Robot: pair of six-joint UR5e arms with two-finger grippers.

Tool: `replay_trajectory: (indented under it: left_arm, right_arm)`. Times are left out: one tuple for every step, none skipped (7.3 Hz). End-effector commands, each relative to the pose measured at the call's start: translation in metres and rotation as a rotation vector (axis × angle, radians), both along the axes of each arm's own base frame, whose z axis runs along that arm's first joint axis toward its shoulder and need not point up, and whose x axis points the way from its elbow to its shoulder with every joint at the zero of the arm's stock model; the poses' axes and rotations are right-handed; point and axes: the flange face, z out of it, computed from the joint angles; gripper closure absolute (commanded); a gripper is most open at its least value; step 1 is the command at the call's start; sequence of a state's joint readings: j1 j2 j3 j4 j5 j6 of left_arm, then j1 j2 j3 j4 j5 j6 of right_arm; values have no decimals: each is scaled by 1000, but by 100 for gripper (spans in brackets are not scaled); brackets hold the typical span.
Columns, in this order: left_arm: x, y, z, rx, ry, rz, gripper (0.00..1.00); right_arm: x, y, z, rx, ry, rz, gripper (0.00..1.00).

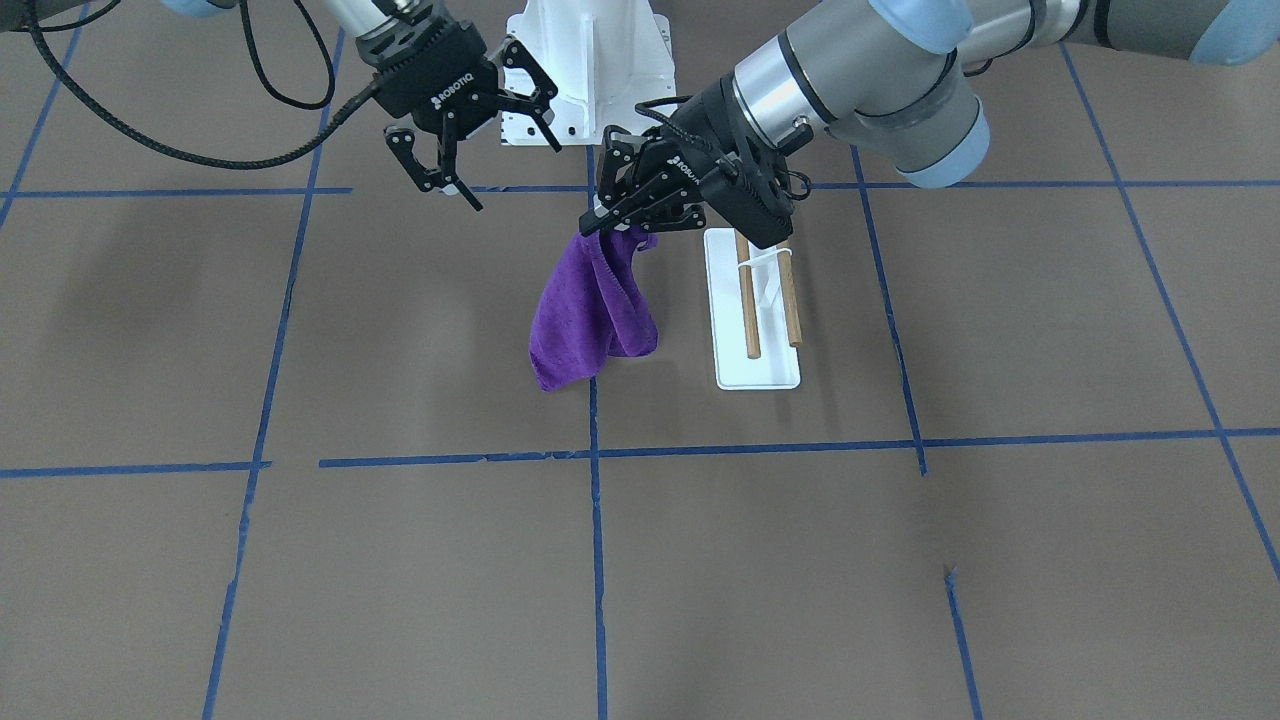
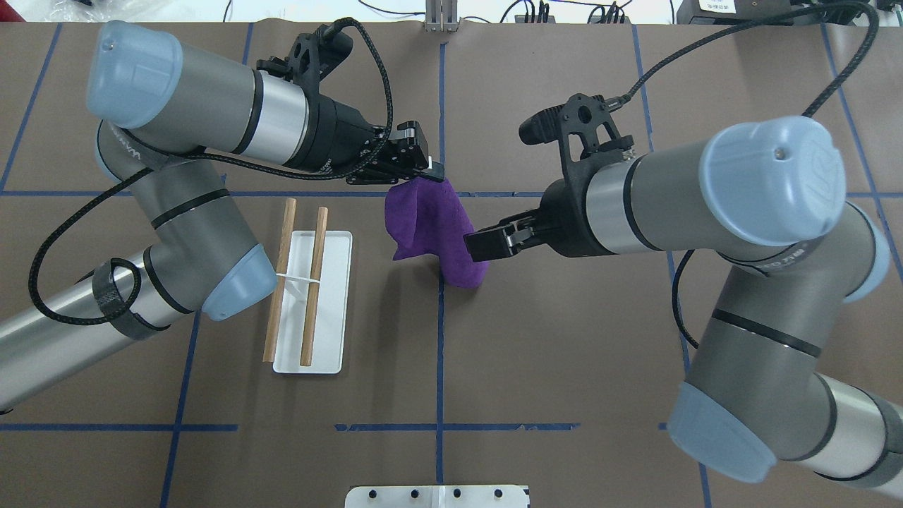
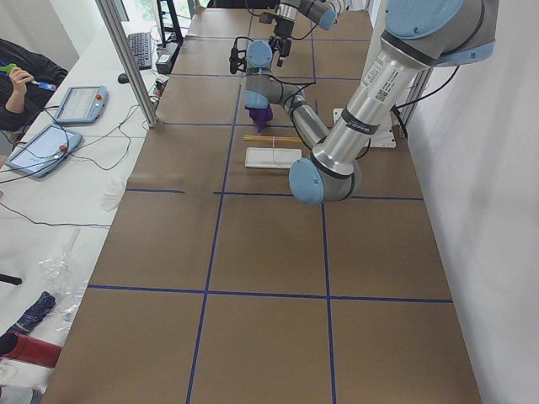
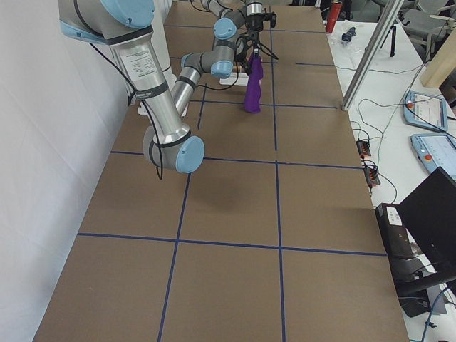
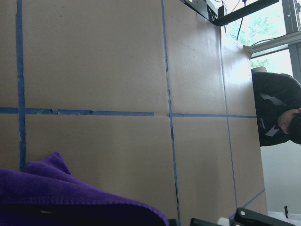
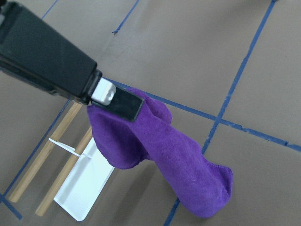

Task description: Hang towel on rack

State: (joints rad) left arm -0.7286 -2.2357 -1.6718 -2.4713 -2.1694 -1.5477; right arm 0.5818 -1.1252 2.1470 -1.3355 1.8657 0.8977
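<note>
Nearest the robot's edge of the desk, toward its left end, stood the rack (image 2: 331,310), both rods (image 2: 318,247) bare. Farther out we saw the right gripper (image 1: 510,170), jaws spread and empty, just beside the towel (image 2: 432,227), which hung mid-desk from one corner clamped in the left gripper (image 2: 429,173). We judged that the right should draw away, leaving the cloth to the left for draping.

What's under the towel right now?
The table and a blue tape line show below the towel, which hangs from the left pincer. The spot beneath its lower end is clear.
</note>
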Motion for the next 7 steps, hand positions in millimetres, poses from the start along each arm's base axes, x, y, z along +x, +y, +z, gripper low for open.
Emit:
replay_trajectory:
  left_arm:
    - [-12, 10, -16, -53, 42, 9, 100]
    - [-22, 20, -32, -105, 80, 17, 100]
    - [-36, 33, -51, -165, 130, 34, 100]
    - [-50, 45, -65, -204, 171, 44, 100]
    - [-63, 52, -71, -187, 202, 13, 100]
    - [-64, 51, -72, -171, 201, -33, 100]
    - [-66, 54, -76, -123, 157, -55, 100]
  right_arm:
    - [43, -1, 37, -68, 62, -15, 0]
    - [74, -13, 66, -93, 99, -29, 0]
    - [113, -28, 102, -120, 141, -32, 0]
    - [149, -38, 136, -133, 179, -38, 0]
    - [180, -43, 174, -119, 240, -38, 0]
    - [202, -54, 210, -141, 309, -28, 0]
    - [221, -67, 234, -171, 375, -29, 0]
